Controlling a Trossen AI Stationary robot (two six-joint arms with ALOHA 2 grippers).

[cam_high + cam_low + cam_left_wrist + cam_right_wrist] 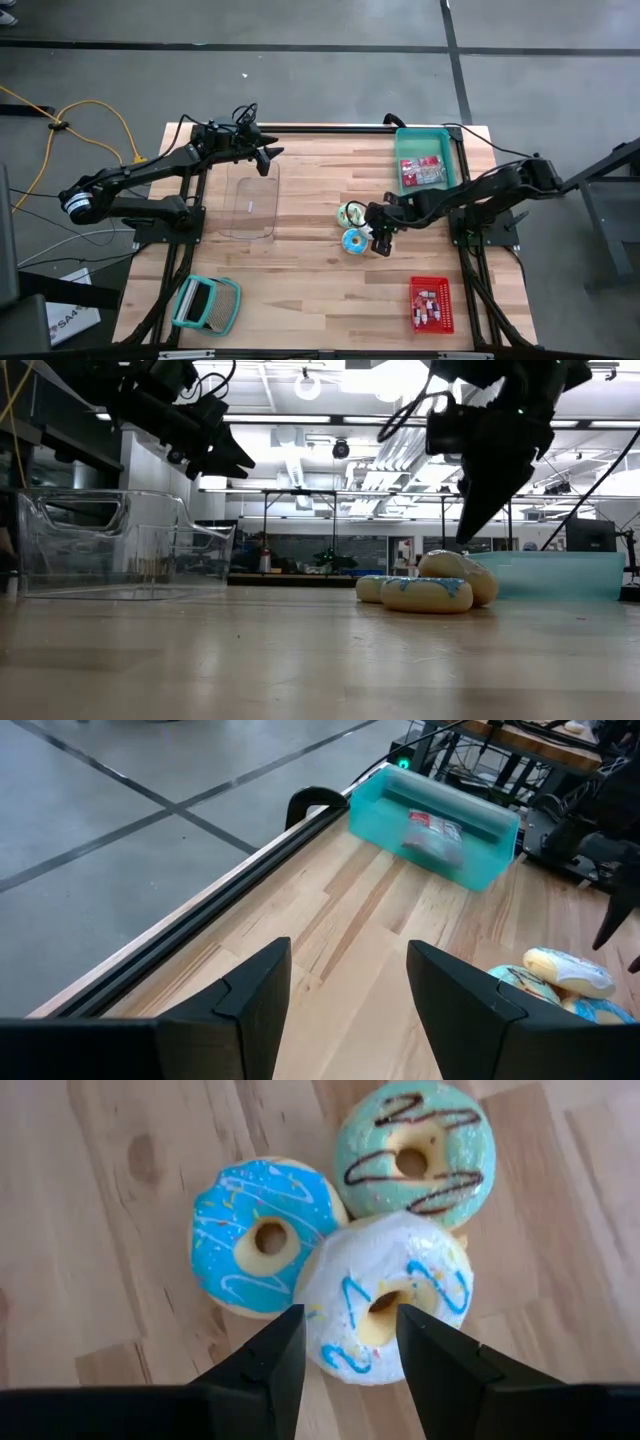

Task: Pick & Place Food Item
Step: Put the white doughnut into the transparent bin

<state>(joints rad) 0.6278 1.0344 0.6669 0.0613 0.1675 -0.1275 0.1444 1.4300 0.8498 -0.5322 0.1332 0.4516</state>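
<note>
Three donuts clustered touching at the middle-right of the worktop (300,300): blue-iced donut (262,1240), green-iced donut (415,1152) with chocolate squiggle, white-iced donut (388,1302) resting partly on both. Right gripper (348,1345) hovers directly over the white donut, fingers apart, holding nothing. Left gripper (348,995) raised at the far-left side above the clear plastic container (252,203), fingers apart and empty. Teal bin (428,140) with a packet at far right, red basket (431,304) near right, teal-rimmed grey basket (206,304) near left
</note>
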